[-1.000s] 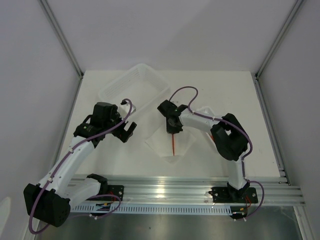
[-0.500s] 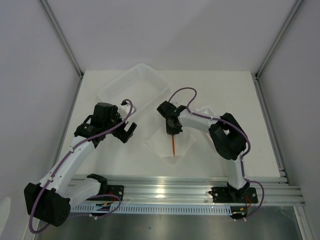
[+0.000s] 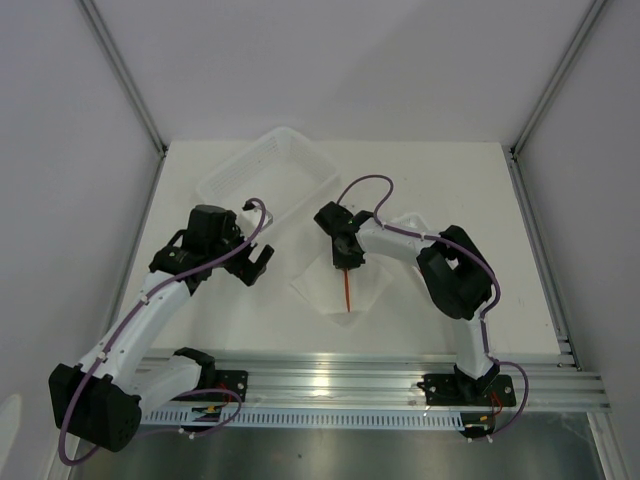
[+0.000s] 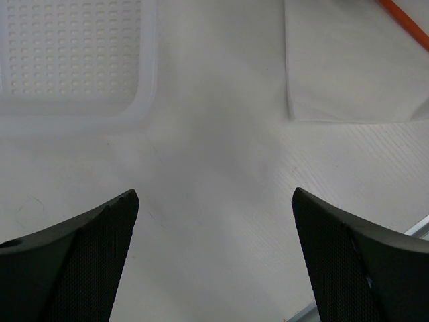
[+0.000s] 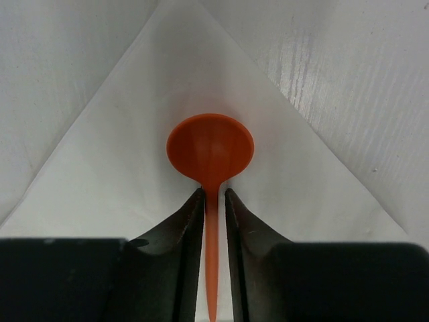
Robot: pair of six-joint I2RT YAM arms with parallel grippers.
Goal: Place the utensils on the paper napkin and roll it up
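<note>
Left tool, mine: black textured fingers spread wide, holding nothing, over the matte white worktop. Perforated white plastic basket beyond it. Thin square paper napkin, flat, centre. Orange-red spoon, round bowl, lying on it. Right tool straddles the slim stem; I cannot tell whether it grips.

Room ahead of my spread left pincer, over the table.
Mesh basket stands left; napkin with orange utensil lies right.
</note>
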